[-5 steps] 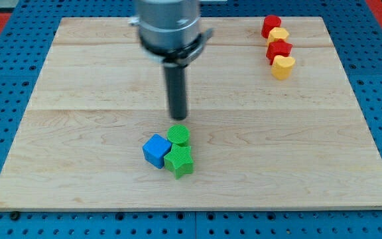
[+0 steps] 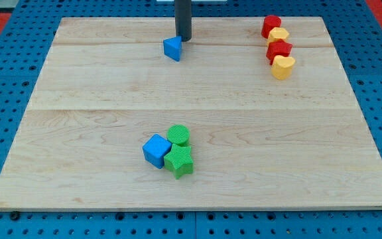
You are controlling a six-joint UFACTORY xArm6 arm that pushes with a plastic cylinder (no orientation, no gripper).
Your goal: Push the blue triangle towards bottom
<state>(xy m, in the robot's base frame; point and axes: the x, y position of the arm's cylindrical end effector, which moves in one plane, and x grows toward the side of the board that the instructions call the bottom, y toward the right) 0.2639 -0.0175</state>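
Blue triangle (image 2: 172, 48) near the top edge of the wooden board (image 2: 78, 99), just below my tip (image 2: 184, 39) and slightly to the view's left of it. Touching it or very nearly; real contact not possible to confirm.

Probably placed so for a good reason: with my tip behind the block on its top side, a stroke towards the view's bottom should carry the block along. Not quite centred, however, but more at the block's right corner, so some risk of the triangle turning or slipping off to the view's left during the push. Perhaps wiser to move a little left first.

No pincer here to open or close: only a straight dark rod, holding nothing, able just to push with its lower end.

Task hardly begun, judging from the position: almost the whole board yet to cross below the triangle.

Far below my tip and a bit to the view's left, a tight cluster: blue cube (image 2: 156, 151), green cylinder (image 2: 178, 135), green star block (image 2: 179, 161), all touching. Nearly in the straight path downward, so a long push could bump into it; a shorter one likely enough.

Well apart to the view's right of my tip, a close column: upper red block (image 2: 271, 26), upper yellow block (image 2: 279, 35), lower red block (image 2: 279, 50), lower yellow block (image 2: 283, 66). Out of the way.
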